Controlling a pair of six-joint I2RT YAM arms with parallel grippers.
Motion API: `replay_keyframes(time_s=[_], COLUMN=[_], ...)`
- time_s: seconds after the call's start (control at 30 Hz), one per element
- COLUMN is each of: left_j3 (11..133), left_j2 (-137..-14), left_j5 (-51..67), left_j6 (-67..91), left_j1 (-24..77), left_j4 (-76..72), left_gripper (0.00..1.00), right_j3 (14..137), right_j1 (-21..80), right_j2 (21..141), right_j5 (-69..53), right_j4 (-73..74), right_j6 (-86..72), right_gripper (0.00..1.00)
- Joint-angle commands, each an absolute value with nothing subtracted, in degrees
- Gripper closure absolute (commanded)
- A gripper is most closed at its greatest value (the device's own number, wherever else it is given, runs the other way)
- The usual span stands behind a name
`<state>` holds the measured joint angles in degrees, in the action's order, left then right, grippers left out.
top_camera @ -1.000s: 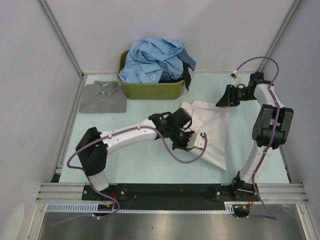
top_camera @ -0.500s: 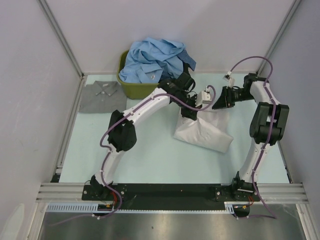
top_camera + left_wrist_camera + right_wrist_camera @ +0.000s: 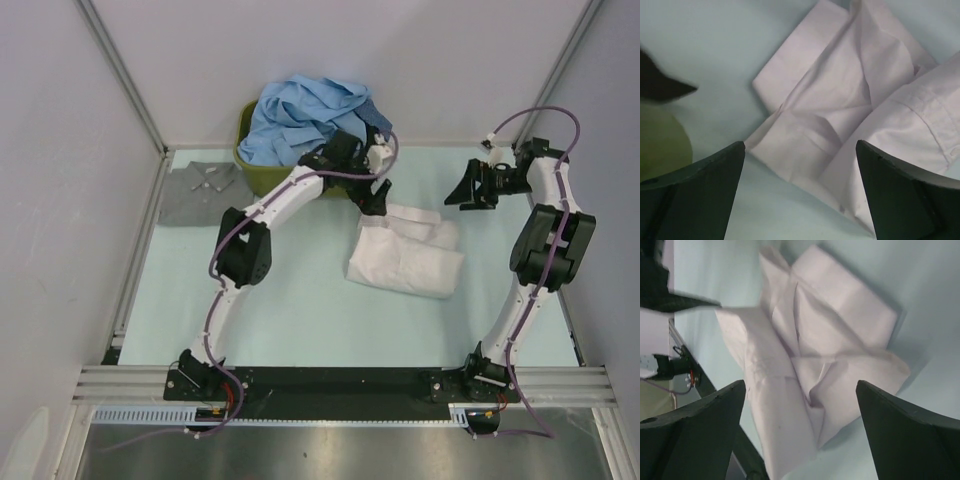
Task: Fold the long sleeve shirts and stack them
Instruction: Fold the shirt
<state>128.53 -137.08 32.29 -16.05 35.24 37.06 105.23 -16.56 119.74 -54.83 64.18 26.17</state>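
White shirt, a rumpled, loosely folded bundle flat on the table

The white shirt is soft, matt, creased cloth; the olive tub smooth plastic; the surface pale, smooth, matt

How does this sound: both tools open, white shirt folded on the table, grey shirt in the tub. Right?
Not the grey shirt: the top external view shows it on the table beside the tub, not in it. Left tool and right tool are open; the white shirt lies folded on the table.
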Motion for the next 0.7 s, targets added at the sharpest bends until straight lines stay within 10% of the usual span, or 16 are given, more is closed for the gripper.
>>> replay_keyframes(time_s=[0.0, 0.27, 0.67], left_j3=[117.19, 88.88, 88.50], left_j2=[-126.42, -116.72, -124.35], left_j5=[42.69, 49.22, 42.37], left_j6=[1.82, 13.70, 16.96], left_j1=[28.66, 28.21, 31.55], left_j4=[26.40, 14.68, 6.43], left_gripper=[0.00, 0.01, 0.01], right_j3=[97.06, 82.36, 85.87], right_j1=[-16.09, -12.40, -9.06], right_j2=[112.16, 105.73, 115.74], right_j5=[-54.60, -48.71, -28.58], right_j4=[66.81, 63.99, 45.37], right_j6=[23.03, 21.71, 12.92], right_gripper=[0.00, 0.00, 0.06])
